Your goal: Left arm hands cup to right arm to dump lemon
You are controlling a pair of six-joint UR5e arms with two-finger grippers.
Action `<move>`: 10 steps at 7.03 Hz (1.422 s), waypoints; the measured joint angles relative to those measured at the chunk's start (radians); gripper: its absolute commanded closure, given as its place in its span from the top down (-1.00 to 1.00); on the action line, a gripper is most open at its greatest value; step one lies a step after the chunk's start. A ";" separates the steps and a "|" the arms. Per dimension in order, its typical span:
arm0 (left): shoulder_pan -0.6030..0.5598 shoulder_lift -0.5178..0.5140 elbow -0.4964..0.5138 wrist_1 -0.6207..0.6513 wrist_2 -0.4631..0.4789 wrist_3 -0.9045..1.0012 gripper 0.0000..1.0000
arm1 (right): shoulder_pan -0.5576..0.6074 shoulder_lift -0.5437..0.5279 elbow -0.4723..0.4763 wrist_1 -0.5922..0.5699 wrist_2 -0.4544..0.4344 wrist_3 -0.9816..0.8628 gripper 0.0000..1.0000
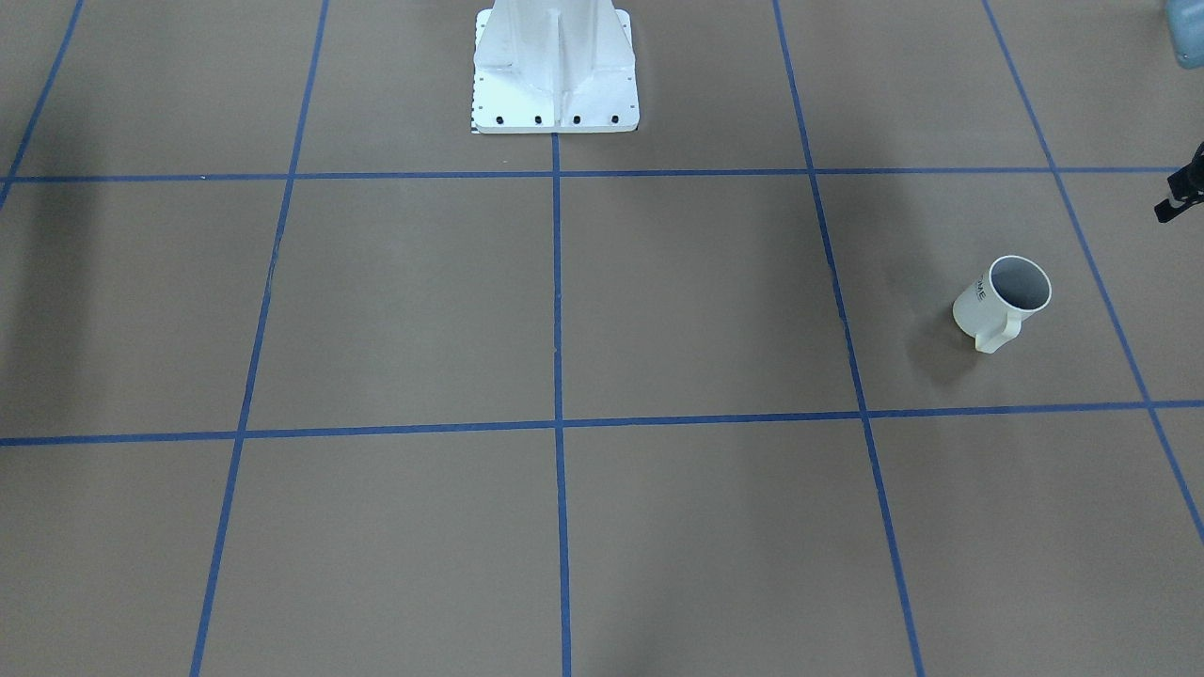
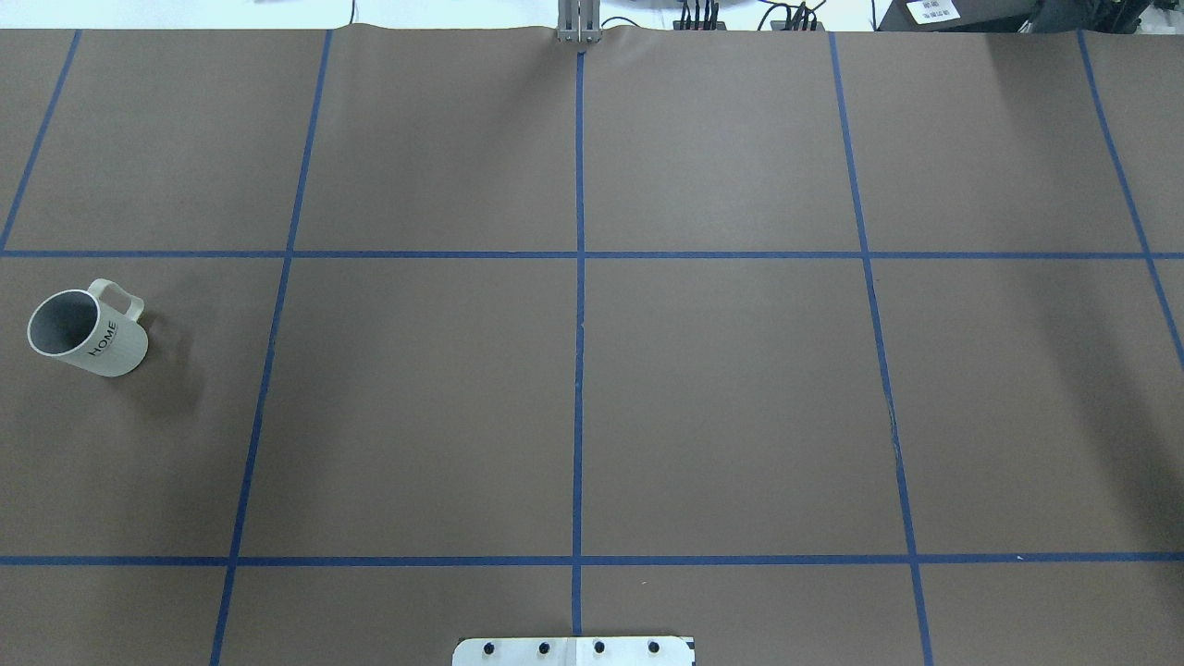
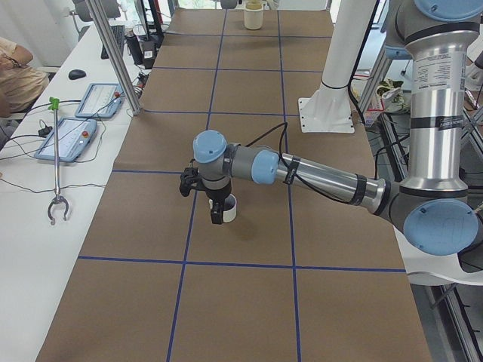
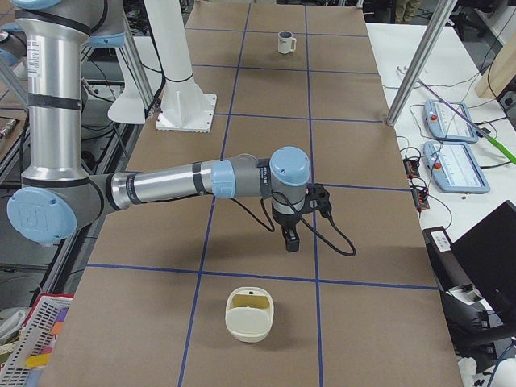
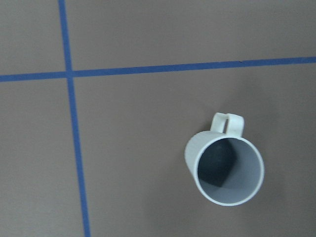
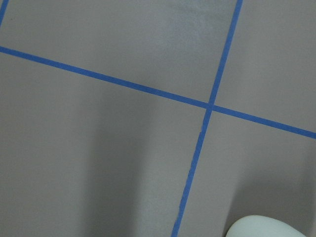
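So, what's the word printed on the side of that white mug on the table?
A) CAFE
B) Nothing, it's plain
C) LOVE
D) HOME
D: in the overhead view the cup shows dark lettering on its outer wall that reads HOME.

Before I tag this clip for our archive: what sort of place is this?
Likely a robotics lab: the left arm and right arm reach over a table gridded with blue tape, with teach pendants on a side bench.
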 measured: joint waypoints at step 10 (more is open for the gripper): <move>-0.059 -0.063 0.136 -0.077 0.013 0.014 1.00 | -0.023 -0.077 0.003 -0.014 -0.034 -0.011 1.00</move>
